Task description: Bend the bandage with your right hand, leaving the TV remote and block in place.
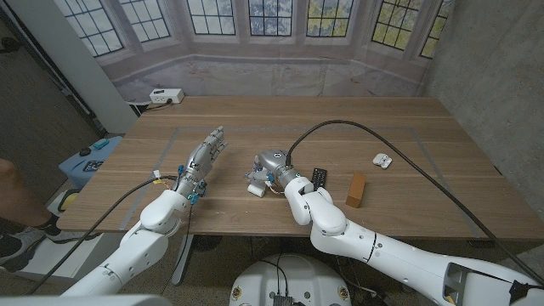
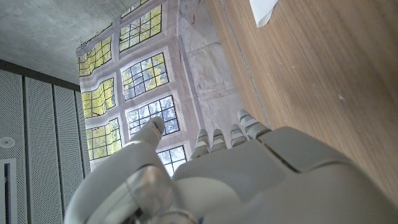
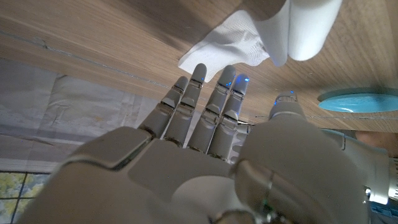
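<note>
The white bandage (image 1: 255,189) lies on the wooden table (image 1: 408,127) near its front middle, partly under my right hand (image 1: 270,166). In the right wrist view that hand (image 3: 205,155) has bent, partly closed fingers whose tips reach to the crumpled gauze of the bandage (image 3: 233,34); nothing is clasped in it. The black TV remote (image 1: 319,178) lies just right of the hand, and the brown block (image 1: 356,189) further right. My left hand (image 1: 204,157) is stretched out above the table to the left of the bandage, fingers straight and holding nothing. A corner of the bandage (image 2: 264,9) shows beyond the left hand (image 2: 249,180).
A small white case (image 1: 382,160) sits on the right part of the table. A white power strip (image 1: 166,96) lies at the back left corner. A blue box (image 1: 89,161) stands off the table's left edge, near a person's leg (image 1: 13,191). A black cable (image 1: 399,144) arcs over the right side.
</note>
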Tool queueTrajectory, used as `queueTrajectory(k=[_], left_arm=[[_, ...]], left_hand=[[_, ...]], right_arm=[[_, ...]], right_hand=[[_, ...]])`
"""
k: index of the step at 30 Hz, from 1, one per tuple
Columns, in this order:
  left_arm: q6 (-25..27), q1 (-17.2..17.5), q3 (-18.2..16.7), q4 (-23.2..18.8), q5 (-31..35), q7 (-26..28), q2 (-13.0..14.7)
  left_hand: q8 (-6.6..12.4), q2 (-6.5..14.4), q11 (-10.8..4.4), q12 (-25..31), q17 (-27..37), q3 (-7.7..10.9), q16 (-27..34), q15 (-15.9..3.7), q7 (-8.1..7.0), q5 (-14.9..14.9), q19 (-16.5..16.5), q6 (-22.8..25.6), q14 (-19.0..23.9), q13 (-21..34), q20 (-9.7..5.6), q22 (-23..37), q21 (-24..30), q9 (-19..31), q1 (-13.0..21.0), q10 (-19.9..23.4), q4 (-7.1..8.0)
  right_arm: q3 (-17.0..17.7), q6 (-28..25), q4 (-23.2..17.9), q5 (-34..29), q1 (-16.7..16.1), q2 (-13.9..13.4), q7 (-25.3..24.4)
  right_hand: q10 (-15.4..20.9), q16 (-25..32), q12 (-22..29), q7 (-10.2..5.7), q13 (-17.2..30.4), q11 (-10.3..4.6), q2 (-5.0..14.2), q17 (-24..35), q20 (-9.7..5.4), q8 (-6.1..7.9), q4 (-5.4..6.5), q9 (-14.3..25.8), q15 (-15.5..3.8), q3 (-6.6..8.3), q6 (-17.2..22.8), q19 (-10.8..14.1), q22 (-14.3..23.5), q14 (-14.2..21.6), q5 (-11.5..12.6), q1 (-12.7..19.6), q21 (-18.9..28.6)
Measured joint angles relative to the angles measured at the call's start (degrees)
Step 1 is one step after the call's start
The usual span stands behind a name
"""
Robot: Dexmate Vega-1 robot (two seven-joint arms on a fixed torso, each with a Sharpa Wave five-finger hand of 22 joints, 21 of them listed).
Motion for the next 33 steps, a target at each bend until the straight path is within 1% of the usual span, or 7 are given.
queueTrajectory(k=[11, 15, 18, 20, 23, 30, 33], left_arm=[[0.00, -0.36, -0.12, 0.22, -0.35, -0.46, 0.20], [0.00, -0.45, -0.15, 0.27, -0.40, -0.66, 0.28], [0.00, -0.45, -0.25, 0.28, -0.43, -0.72, 0.38], [0.00, -0.45, -0.32, 0.28, -0.45, -0.76, 0.47], [0.00, -0.30, -0.48, 0.26, -0.53, -0.81, 0.60], [0.00, 0.00, -0.75, -0.07, -0.70, -0.89, 0.91], [0.00, 0.05, -0.82, -0.20, -0.74, -1.03, 1.04]], left_hand=[[0.00, -0.06, 0.00, 0.00, 0.01, 0.00, 0.00, 0.00, 0.00, 0.00, 0.00, 0.00, 0.00, 0.00, 0.00, 0.00, 0.00, 0.00, 0.07, 0.00, 0.00], [0.00, -0.06, 0.00, 0.00, 0.01, 0.00, 0.00, 0.00, 0.00, 0.00, 0.00, 0.00, 0.00, 0.00, 0.00, 0.00, 0.00, 0.00, 0.06, 0.00, 0.00], [0.00, -0.06, 0.00, 0.00, 0.01, 0.00, 0.00, -0.01, 0.00, 0.00, 0.00, 0.00, -0.01, 0.00, 0.00, 0.00, 0.00, 0.00, 0.06, 0.00, 0.00], [0.00, -0.06, 0.00, 0.00, 0.01, 0.00, 0.00, 0.00, 0.00, 0.00, 0.00, 0.00, -0.01, 0.00, 0.00, 0.00, 0.00, 0.00, 0.06, 0.00, 0.00], [0.00, -0.06, 0.00, 0.00, 0.01, 0.00, 0.00, -0.01, 0.00, 0.00, 0.00, 0.00, -0.01, 0.00, 0.00, 0.00, 0.00, 0.00, 0.06, 0.00, 0.00], [0.00, -0.06, 0.00, 0.00, 0.01, 0.00, 0.00, -0.01, 0.00, 0.00, 0.00, 0.00, -0.01, 0.00, 0.00, 0.00, 0.00, 0.00, 0.06, -0.01, 0.00], [0.00, -0.06, -0.01, 0.00, 0.01, 0.00, 0.00, -0.01, 0.00, 0.00, 0.00, 0.00, -0.01, 0.00, 0.00, 0.00, 0.00, 0.00, 0.06, -0.01, 0.00]], right_arm=[[0.47, 0.29, -0.91, -0.05, 0.04, -0.06, 0.29], [0.74, 0.32, -1.18, -0.11, -0.08, -0.06, 0.28], [0.93, 0.43, -1.34, -0.11, -0.24, -0.04, 0.12], [1.04, 0.50, -1.42, -0.11, -0.31, -0.01, 0.07], [1.20, 0.66, -1.58, 0.02, -0.42, 0.08, -0.10], [1.49, 0.95, -2.03, 0.40, -0.65, 0.26, -0.34], [1.66, 1.06, -2.36, 0.61, -0.71, 0.29, -0.41]], right_hand=[[-1.35, -0.41, -0.44, -0.07, -0.01, -0.13, 0.10, -0.01, 0.19, 0.00, -0.01, 0.01, 0.29, -0.31, -0.98, -0.19, 0.00, -0.94, 0.00, -0.18, 0.03], [-2.33, -0.44, -1.07, -0.14, -0.09, -0.05, 0.11, 0.13, 0.18, -0.40, -0.43, 0.01, 0.33, 0.12, -2.07, -0.16, 0.00, -1.56, 0.40, -0.16, 0.03], [-3.59, -0.63, -1.72, -0.18, -0.19, 0.15, 0.43, 0.14, 0.81, -0.40, -1.00, 0.01, 0.40, 0.05, -2.67, 0.88, 0.00, -1.63, 0.40, 0.16, 0.26], [-4.12, -0.63, -1.97, -0.28, -0.43, 0.42, 0.48, 0.10, 1.20, -0.40, -1.04, 0.01, 0.49, 0.09, -3.21, 1.28, 0.26, -2.16, 0.40, 0.21, 0.26], [-5.18, -0.73, -2.69, -0.26, -0.54, 0.13, 0.65, 0.10, 1.18, -0.58, -1.28, 0.01, 0.65, 0.33, -4.42, 1.69, 0.30, -2.73, 0.40, 0.04, 0.71], [-9.32, -1.95, -4.88, -0.31, -1.45, 0.34, 0.87, -0.17, 1.91, -0.83, -2.15, -0.28, 0.93, 0.10, -8.61, 2.61, 0.30, -6.08, 0.40, 0.27, 0.71], [-10.13, -2.21, -5.10, -0.45, -1.73, 0.59, 0.87, -0.43, 2.12, -0.83, -2.39, -0.27, 0.92, 0.33, -9.55, 2.82, 0.30, -6.71, 0.40, 0.27, 0.71]])
